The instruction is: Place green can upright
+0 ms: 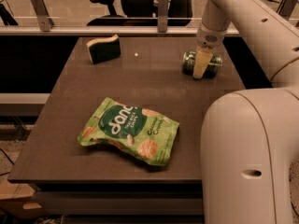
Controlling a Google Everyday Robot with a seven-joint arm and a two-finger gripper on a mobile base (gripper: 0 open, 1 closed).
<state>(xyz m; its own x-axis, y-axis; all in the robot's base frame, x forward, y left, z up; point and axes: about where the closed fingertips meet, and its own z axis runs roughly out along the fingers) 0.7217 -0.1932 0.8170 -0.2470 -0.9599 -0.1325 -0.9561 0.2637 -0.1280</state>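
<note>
The green can (214,64) lies on its side at the far right of the dark table (93,162), its silver ends facing left and right. My gripper (201,70) reaches down from above onto the middle of the can, at table height. Its pale front part covers the can's centre, and the side behind the can is hidden.
A green snack bag (128,130) lies flat at the table's middle front. A green-and-yellow sponge (103,49) stands at the far left. My arm's large white body (250,153) fills the near right. A rail (117,30) and office chairs stand behind the table.
</note>
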